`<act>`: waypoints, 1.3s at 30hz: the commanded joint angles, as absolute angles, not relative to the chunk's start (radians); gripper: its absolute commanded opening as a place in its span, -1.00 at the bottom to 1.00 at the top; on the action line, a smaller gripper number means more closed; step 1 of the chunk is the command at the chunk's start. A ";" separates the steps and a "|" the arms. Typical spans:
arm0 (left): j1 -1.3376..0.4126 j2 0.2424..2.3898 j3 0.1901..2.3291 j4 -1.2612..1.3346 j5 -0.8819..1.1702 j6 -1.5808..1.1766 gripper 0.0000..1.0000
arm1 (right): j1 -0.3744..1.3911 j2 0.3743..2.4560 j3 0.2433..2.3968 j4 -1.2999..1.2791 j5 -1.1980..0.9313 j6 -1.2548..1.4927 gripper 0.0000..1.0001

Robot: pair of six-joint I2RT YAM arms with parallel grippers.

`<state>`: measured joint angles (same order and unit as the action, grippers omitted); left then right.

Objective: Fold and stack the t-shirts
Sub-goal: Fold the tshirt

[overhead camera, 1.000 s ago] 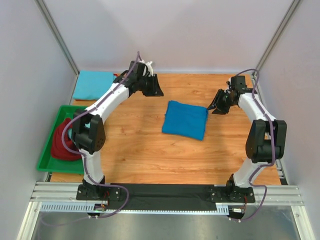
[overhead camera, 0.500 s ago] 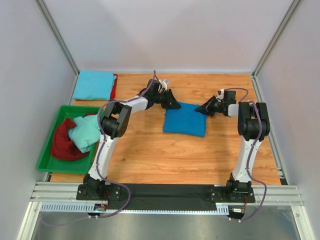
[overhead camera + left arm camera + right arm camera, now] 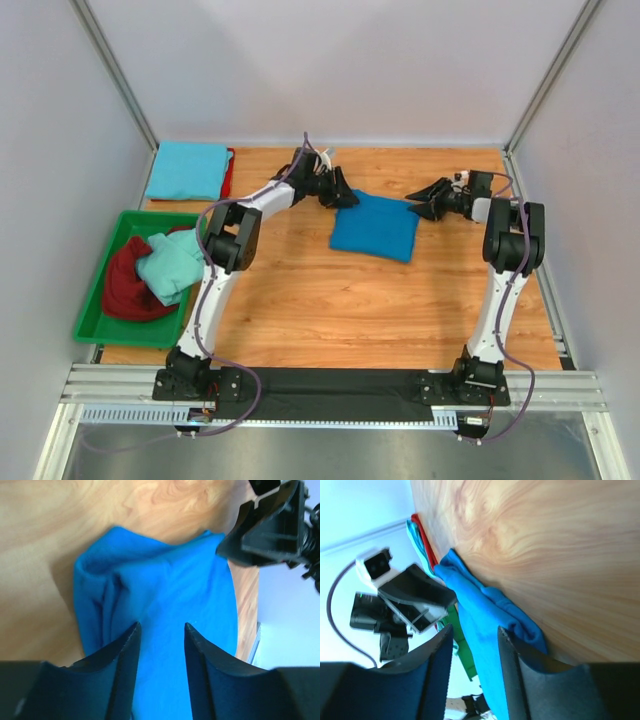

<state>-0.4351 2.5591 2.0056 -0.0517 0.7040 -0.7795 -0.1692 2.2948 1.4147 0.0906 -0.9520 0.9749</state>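
Folded royal blue shirt lay flat, a bit rumpled at the edges, between the left gripper and right gripper. Both were released, jaws parted, fingertips just over its corners.

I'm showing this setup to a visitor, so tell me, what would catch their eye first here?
The folded royal blue t-shirt in the middle of the wooden table, with the left gripper and right gripper at its far corners, jaws apart. Next, the green tray at the left edge, holding a maroon shirt and a pale aqua shirt.
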 commanded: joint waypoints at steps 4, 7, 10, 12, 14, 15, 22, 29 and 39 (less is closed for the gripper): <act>-0.422 2.277 2.085 -0.404 0.631 -0.583 0.04 | -0.212 2.168 1.621 -0.454 -0.817 0.769 0.00; -0.413 2.122 2.027 -0.494 0.575 -0.543 0.08 | -0.166 2.103 1.748 -0.740 -0.662 0.551 0.15; -0.411 1.965 1.910 -0.528 0.557 -0.512 0.10 | -0.077 2.031 1.807 -0.924 -0.473 0.384 0.25; -0.413 1.874 1.824 -0.564 0.532 -0.502 0.10 | -0.017 1.958 1.787 -0.949 -0.396 0.291 0.28; -0.408 1.795 1.720 -0.613 0.514 -0.508 0.10 | 0.112 1.904 1.734 -0.959 -0.229 0.226 0.34; -0.408 1.767 1.680 -0.630 0.505 -0.512 0.10 | 0.151 1.851 1.708 -0.954 -0.109 0.169 0.38; -0.380 1.528 1.342 -0.624 0.473 -0.541 0.08 | 0.573 1.675 1.335 -0.604 0.331 -0.193 0.58; -0.276 1.369 1.155 -0.655 0.407 -0.603 0.01 | 0.741 1.738 1.154 -0.393 0.456 -0.460 0.46; -0.123 1.252 1.013 -0.624 0.476 -0.664 -0.03 | 0.782 1.908 1.173 -0.186 0.443 -0.603 0.28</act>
<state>-0.1425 1.2861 1.0328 -0.6422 0.4431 -0.6312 0.7765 1.8606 1.1194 -0.2985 0.4065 -0.5301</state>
